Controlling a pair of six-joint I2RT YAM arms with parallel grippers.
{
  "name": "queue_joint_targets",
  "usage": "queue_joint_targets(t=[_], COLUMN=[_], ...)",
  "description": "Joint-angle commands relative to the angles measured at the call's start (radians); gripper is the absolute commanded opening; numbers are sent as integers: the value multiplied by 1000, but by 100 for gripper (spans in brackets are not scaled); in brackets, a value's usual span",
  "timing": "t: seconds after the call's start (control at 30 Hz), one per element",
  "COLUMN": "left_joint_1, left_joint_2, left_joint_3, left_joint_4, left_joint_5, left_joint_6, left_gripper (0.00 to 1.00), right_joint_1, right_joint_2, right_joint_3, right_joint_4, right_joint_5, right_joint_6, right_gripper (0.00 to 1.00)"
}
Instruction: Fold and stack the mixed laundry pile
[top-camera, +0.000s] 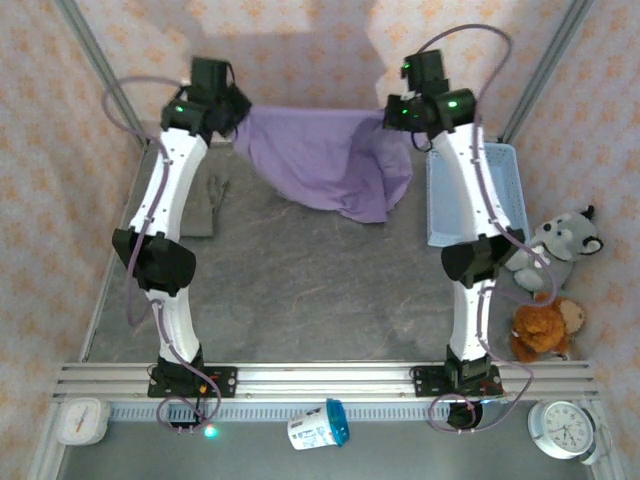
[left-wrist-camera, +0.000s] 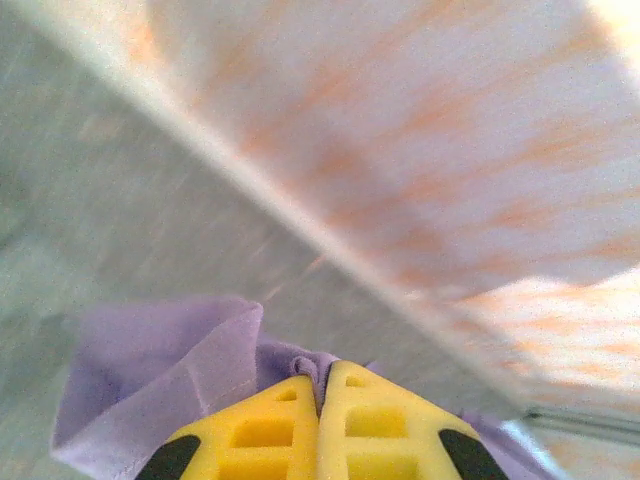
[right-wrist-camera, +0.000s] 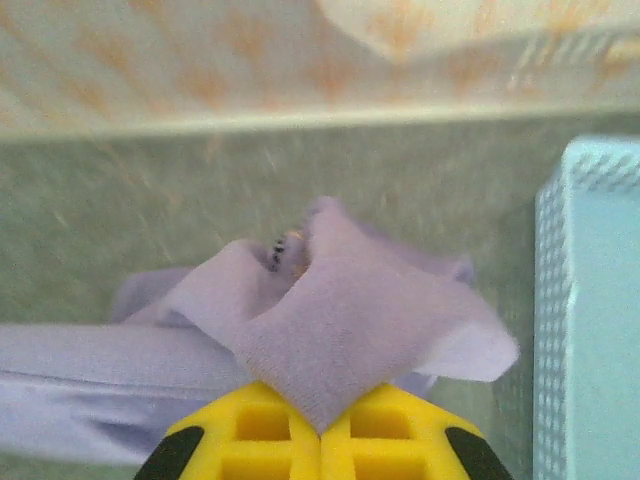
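The lavender-purple T-shirt (top-camera: 325, 160) hangs stretched between my two grippers at the far end of the table, its lower edge sagging onto the grey surface. My left gripper (left-wrist-camera: 325, 375) is shut on a bunched corner of the T-shirt (left-wrist-camera: 160, 375), the yellow fingers (left-wrist-camera: 270, 430) pressed together. My right gripper (right-wrist-camera: 322, 425) is shut on another corner of the T-shirt (right-wrist-camera: 345, 320), cloth flaring out above its yellow fingers (right-wrist-camera: 390, 430). The olive-grey garment (top-camera: 205, 205) lies wrinkled on the table beside the left arm.
A light blue lattice basket (top-camera: 478, 195) stands at the right, close to the right arm, also seen as the basket (right-wrist-camera: 590, 310) in the right wrist view. A grey plush wolf (top-camera: 560, 245) and a brown plush toy (top-camera: 545, 325) sit beyond the table's right edge. The patterned back wall (left-wrist-camera: 420, 130) is close.
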Motion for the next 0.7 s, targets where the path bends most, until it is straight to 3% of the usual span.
queue_joint_targets(t=[0.0, 0.23, 0.37, 0.67], left_joint_1=[3, 6, 6, 6], left_joint_2=[-10, -196, -277, -476], left_joint_3=[208, 100, 61, 52], left_joint_4=[-163, 1, 18, 107], left_joint_5=[-75, 33, 28, -5], left_joint_6=[177, 203, 207, 247], left_gripper=[0, 0, 0, 0], right_joint_1=[-36, -37, -39, -39], right_joint_2=[-132, -286, -357, -577], right_joint_3=[-2, -21, -15, -81], right_joint_4=[51, 86, 99, 214], right_joint_5=[-64, -111, -114, -268], right_joint_6=[-35, -96, -94, -33], right_gripper=[0, 0, 0, 0])
